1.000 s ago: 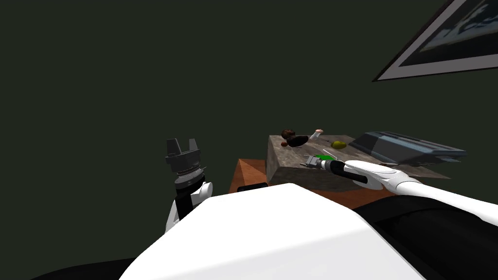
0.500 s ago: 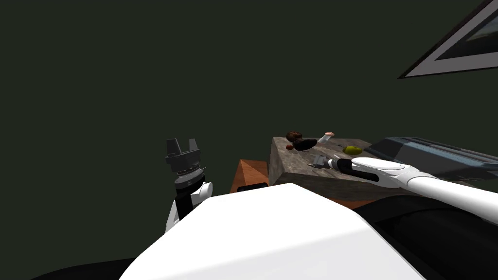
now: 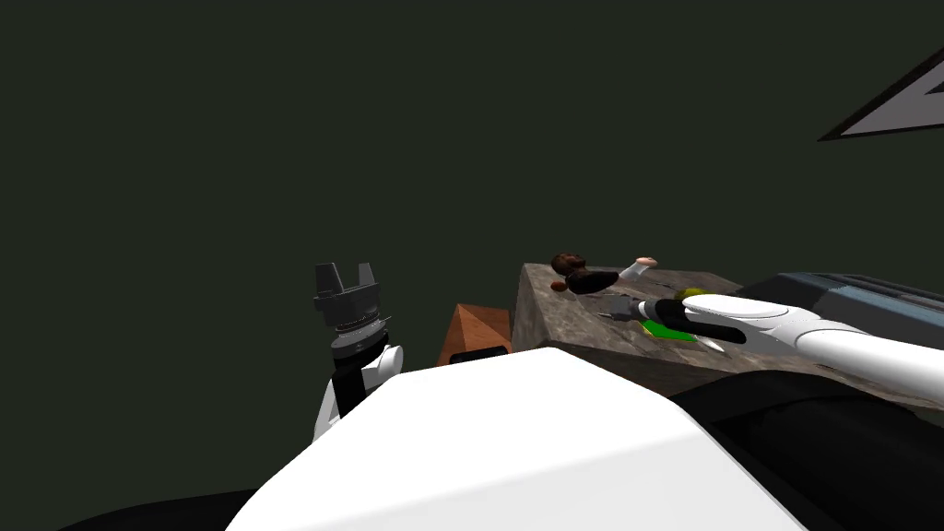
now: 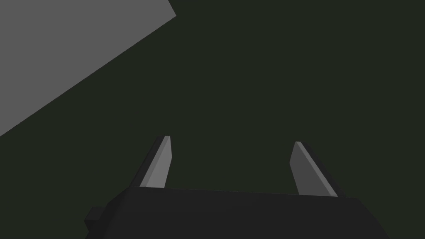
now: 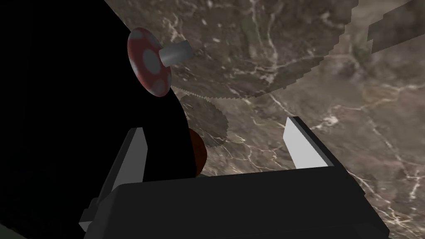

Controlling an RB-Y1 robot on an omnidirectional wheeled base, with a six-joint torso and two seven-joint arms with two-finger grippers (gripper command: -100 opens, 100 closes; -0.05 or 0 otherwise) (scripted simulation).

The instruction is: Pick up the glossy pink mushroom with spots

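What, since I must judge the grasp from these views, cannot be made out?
Head view: spotted pink-red mushroom too small to show spots.
Head view: yellow-green round thing mostly behind the right forearm.
Head view: flat green thing partly under that arm.
Right wrist view: reddish-brown round thing mostly behind a black shape.

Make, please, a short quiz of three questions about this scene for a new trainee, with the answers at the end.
1. True or false: the right tool is shut on the spotted mushroom.
2. Choose one: the mushroom A) stands upright, B) lies on its side, C) sits in a bowl.
3. Fill in: the left tool is ____ and holds nothing.
Key: 1 false, it is open and apart from the mushroom; 2 A; 3 open.
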